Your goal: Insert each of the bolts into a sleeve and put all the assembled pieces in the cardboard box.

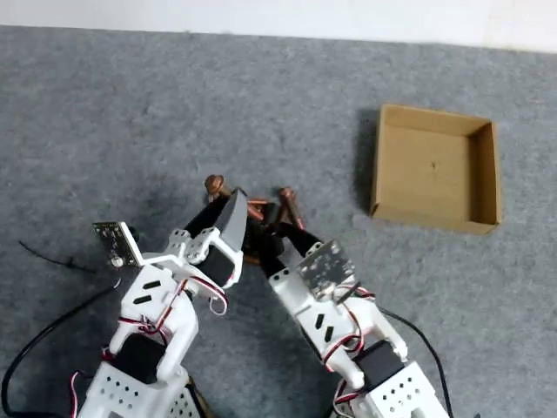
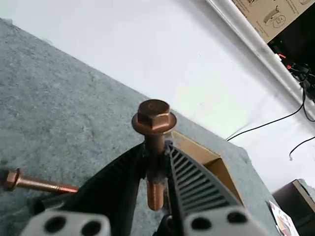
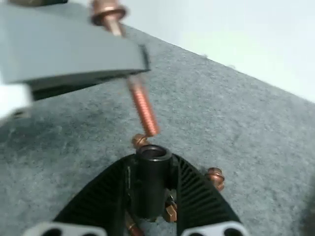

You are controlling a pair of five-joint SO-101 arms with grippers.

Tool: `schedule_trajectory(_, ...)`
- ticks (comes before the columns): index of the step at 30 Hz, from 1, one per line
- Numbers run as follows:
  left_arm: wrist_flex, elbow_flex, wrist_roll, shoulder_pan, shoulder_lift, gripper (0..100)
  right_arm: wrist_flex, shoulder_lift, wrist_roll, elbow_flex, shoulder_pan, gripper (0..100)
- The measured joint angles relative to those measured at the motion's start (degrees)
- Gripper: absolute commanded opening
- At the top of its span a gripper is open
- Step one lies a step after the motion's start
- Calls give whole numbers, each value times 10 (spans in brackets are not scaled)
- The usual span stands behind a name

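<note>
**Bolt tip poised over sleeve mouth, not yet in**

Clenched in the left gripper point(image 2: 156, 147): a copper-coloured bolt point(image 2: 154, 120) with a hex head over a flange. Pinched on the shank just under that flange, threaded end free beyond the fingers. Clamped in the right gripper point(image 3: 152, 164): a black sleeve point(image 3: 150, 189), a short tube with its open mouth turned toward the bolt.

Both held above the grey mat point(image 1: 130, 113) at mid-table, to the left of the cardboard box point(image 1: 432, 165) and well apart from it.

Hangs with the threaded tip just above the sleeve's rim, close but not touching, nothing entered. Runs from head at far left to tip at near right, down toward the sleeve. So slanted against the bore, not in line with it. Seems to call for swinging the shank onto the sleeve's axis before any push. Otherwise likely to catch the thread on the rim or skid past the mouth. Either arm near enough to close the small gap.

Lying flat on the mat about the grippers: more bolts point(image 1: 290, 205) of the same copper colour. Judged an early stage, with this join unmade and others waiting.
</note>
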Motion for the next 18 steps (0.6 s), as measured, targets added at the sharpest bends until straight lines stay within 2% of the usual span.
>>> schedule_trajectory(12, 11, 0, -6, 0, 0, 4, 2, 0, 25, 0, -14, 5)
schedule_trajectory(18, 125, -25, -26, 16, 0, 4, 2, 0, 25, 0, -14, 5)
